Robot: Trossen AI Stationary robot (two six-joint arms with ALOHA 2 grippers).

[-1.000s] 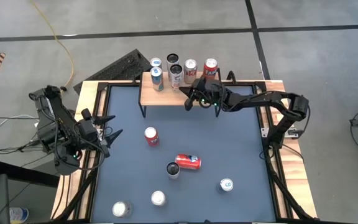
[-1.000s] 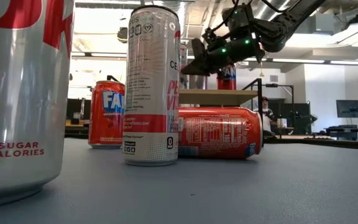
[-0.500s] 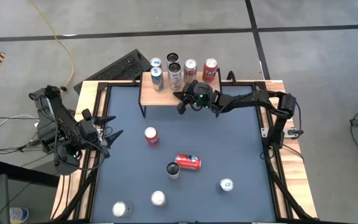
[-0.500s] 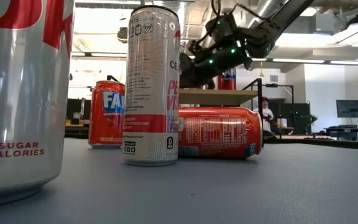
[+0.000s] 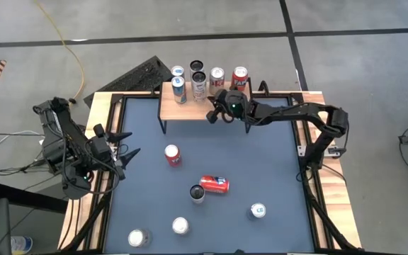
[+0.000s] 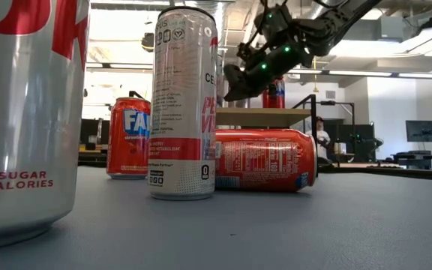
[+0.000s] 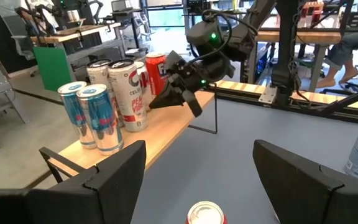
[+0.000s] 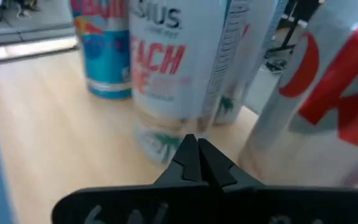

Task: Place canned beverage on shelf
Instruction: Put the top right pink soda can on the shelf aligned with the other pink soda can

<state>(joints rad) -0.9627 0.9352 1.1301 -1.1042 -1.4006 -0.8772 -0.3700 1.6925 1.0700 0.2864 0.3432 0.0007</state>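
Observation:
The shelf (image 5: 190,106), a wooden top on thin black legs, stands at the table's far edge with several upright cans along its back. Among them are a tall white can (image 8: 179,68), a blue can (image 8: 104,50) and a silver-and-red can (image 8: 328,106). My right gripper (image 5: 210,116) is shut and hangs over the shelf's near right part. Its tips (image 8: 194,152) point slantwise down at the foot of the white can. My left gripper (image 7: 199,146) waits open at the table's left edge, holding nothing. My right gripper's shut fingertips (image 7: 155,104) stand right at the lower part of the tall white can (image 7: 129,93). I cannot tell whether they touch it.
Loose cans stand on the dark mat: a red one (image 5: 172,154), a tall one (image 5: 197,193) and some near the front (image 5: 180,225). A red can (image 5: 214,184) lies on its side. A black frame borders the table.
My right gripper swung a little toward the table's left edge and came back. It has also tipped its fingers further down toward the shelf top. It stays shut. The front tall white can on the shelf has shifted slightly back and to the left; the other cans there stand as before.

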